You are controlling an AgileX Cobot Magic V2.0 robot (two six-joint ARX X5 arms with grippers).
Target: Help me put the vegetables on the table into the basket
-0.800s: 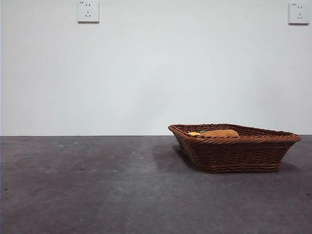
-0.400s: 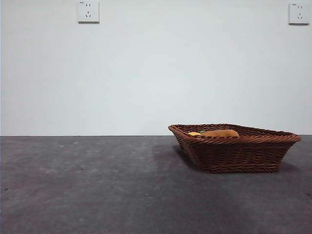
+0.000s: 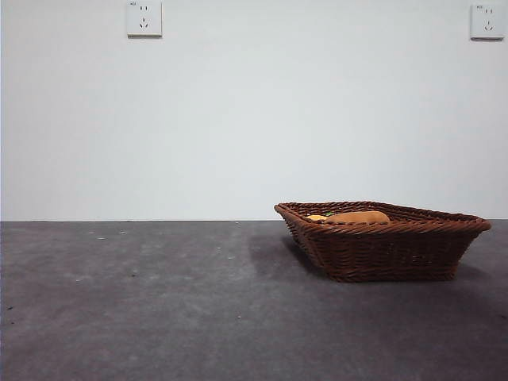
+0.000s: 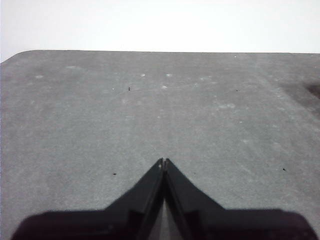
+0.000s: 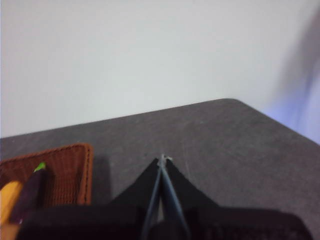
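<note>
Vegetables, tan-brown potato (image 3: 359, 216) included, lie in the dark-brown woven wicker basket (image 3: 397, 250); left gripper (image 4: 163, 162) waits and right gripper (image 5: 162, 159) comes down, both pinched together, empty.

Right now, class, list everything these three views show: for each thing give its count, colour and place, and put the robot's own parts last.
Woven wicker basket: one, dark brown, on the table in the right half of the front view.
Oval potato: one, tan-brown, inside the basket.
Small yellow vegetable: one, yellow, inside the basket beside the potato.
Eggplant with green stem: one, dark purple, inside the basket.
Matte table: one, dark grey, under everything.
Wall sockets: two, white, high on the white wall.
Left hand: one, black, jaws shut, above bare table.
Right hand: one, black, jaws shut, beside the basket.
</note>
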